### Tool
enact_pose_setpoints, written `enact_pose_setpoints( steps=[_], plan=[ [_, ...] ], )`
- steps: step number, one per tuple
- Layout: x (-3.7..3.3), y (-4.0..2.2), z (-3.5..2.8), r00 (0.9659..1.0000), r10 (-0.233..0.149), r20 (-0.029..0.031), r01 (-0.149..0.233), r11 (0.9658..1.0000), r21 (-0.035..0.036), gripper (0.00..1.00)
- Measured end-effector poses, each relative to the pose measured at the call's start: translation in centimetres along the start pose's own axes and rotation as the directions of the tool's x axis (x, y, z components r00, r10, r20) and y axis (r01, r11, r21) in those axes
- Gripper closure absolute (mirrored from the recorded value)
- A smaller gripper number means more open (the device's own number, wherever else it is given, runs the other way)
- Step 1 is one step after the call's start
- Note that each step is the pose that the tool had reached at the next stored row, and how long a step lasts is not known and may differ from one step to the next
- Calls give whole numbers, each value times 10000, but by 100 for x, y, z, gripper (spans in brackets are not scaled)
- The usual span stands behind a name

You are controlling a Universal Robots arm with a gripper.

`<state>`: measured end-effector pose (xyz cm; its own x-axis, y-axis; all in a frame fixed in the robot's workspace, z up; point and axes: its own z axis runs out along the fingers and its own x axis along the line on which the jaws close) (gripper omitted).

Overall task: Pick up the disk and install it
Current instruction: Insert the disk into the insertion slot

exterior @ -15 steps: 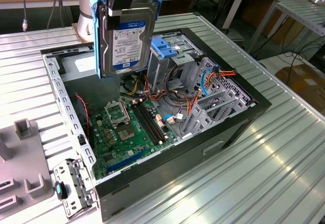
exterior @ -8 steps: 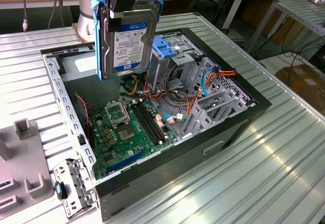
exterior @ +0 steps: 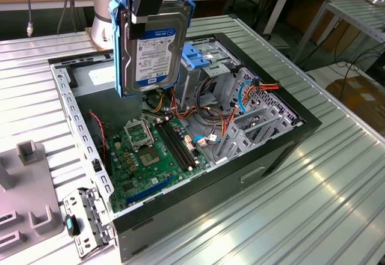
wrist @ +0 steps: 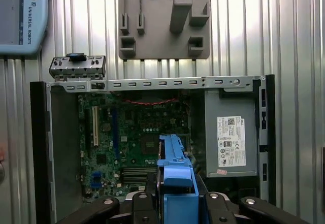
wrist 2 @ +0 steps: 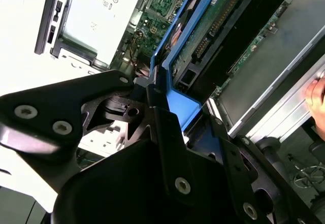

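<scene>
Disk [exterior: 153, 51] upper edge hidden behind claw [exterior: 151, 6]; arm [exterior: 102, 18] cropped by picture edge.

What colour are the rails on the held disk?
Blue rails on the disk, clearest in the exterior view.

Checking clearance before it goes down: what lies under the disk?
The disk, held upright by the gripper, hangs over the motherboard. Its blue rail covers the board's strip directly below.
</scene>
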<state>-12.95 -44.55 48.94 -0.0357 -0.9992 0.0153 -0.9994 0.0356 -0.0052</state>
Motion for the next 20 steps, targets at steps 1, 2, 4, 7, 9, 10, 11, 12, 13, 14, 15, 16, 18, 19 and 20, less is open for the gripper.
enact_pose_setpoints(
  steps=[1,2,4,7,9,10,11,12,13,14,15,16,18,19,20],
  plan=[
    [4,0,0,10000,0,-2,0,10000,0,63],
    [13,-1,0,10000,0,-2,0,10000,0,63],
    [23,-1,0,10000,0,-4,0,10000,0,63],
    [39,-2,1,10000,1,-5,-1,10000,1,63],
    [57,-3,2,10000,0,-7,0,10000,0,63],
    [62,-3,2,10000,0,-7,0,10000,0,63],
    [68,-3,3,10000,0,-7,0,10000,1,63],
    [71,-4,2,10000,0,-8,0,10000,1,63],
    [75,-4,2,10000,0,-8,0,10000,0,63],
    [79,-4,3,10000,0,-9,0,10000,0,63],
    [83,-5,3,10000,0,-9,0,10000,0,63],
    [86,-5,3,10000,0,-9,0,10000,1,63],
    [95,-6,3,10000,0,-10,0,10000,1,63],
    [100,-6,4,10000,0,-10,0,10000,1,63],
    [104,-7,4,10000,0,-10,0,10000,1,63]
  ],
)
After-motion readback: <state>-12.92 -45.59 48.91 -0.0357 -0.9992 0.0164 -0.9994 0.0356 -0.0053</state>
